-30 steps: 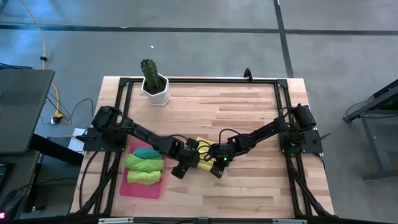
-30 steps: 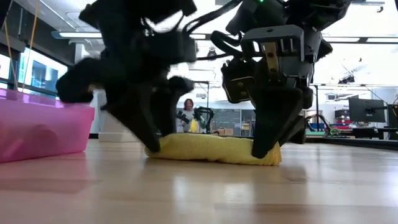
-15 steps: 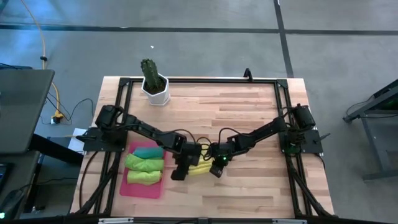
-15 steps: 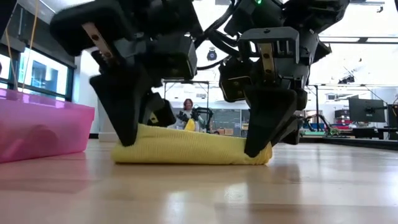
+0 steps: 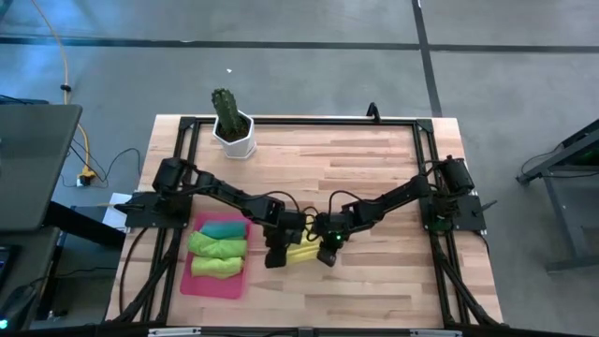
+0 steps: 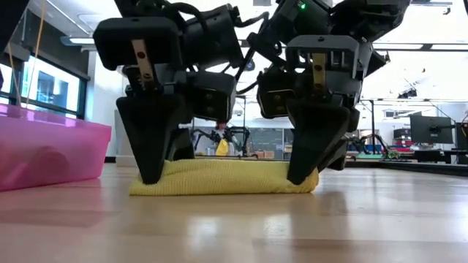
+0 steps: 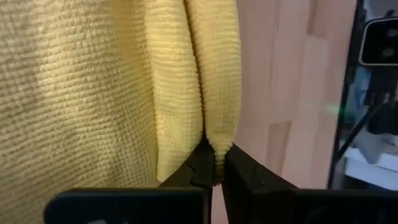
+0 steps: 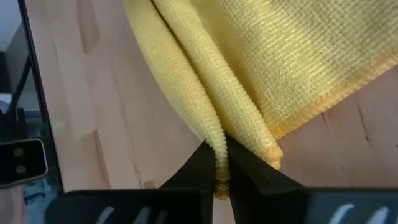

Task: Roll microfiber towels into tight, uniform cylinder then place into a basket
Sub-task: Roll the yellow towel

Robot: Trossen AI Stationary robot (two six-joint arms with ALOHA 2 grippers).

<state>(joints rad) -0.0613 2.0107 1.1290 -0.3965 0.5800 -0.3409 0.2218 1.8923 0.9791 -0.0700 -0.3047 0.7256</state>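
1. Towel first: the yellow towel lies flat on the worktop, a little in front of its middle, folded over into a low, thick band not yet rolled into a cylinder.
2. Left gripper stands at one end of that band, jaws closed on the folded edge; the left wrist view shows the doubled hem of the yellow towel pinched between the two dark fingers.
3. Right gripper stands at the other end, jaws likewise closed on the fold, as its own wrist view shows.
4. Holding both ends at once looks meant to keep the edge straight and level, so that the roll would come out even along its length.
5. Pink-red basket sits by the front left corner of the worktop, just beside the yellow towel, and already holds a teal towel and two green rolled towels.
6. White pot with a cactus stands by the back edge, well apart from the work.
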